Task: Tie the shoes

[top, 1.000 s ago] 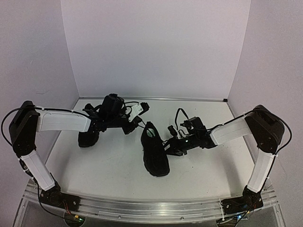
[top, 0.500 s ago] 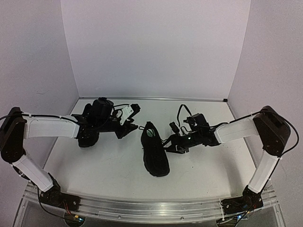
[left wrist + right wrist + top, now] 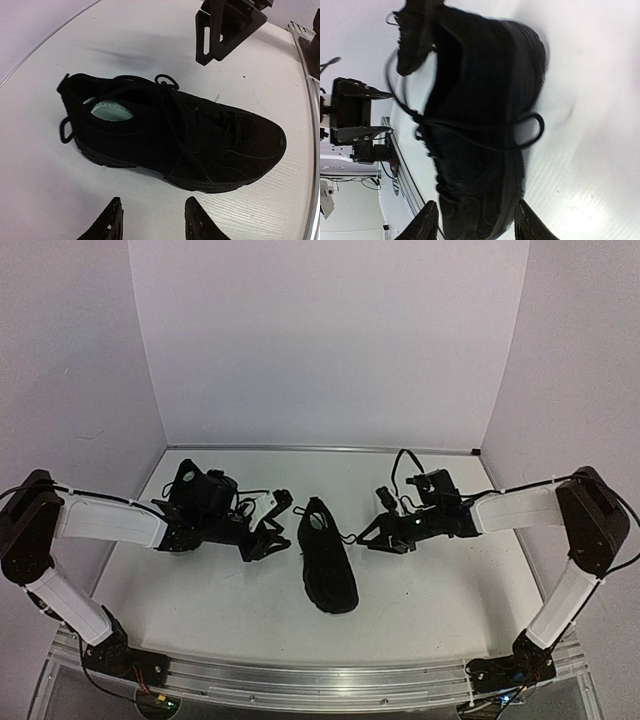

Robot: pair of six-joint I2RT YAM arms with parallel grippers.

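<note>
While my left gripper (image 3: 155, 222) and right gripper (image 3: 476, 222) flank the black sneaker (image 3: 327, 560) at the table's (image 3: 430, 590) centre, neither touches it. Both stand open, empty.

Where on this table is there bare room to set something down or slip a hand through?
Free: the near strip of the table along the front rail, either side of the toe of the shoe, and the far strip by the back wall. Crowded: the middle, where the left gripper and right gripper, both open, flank the shoe closely.
</note>
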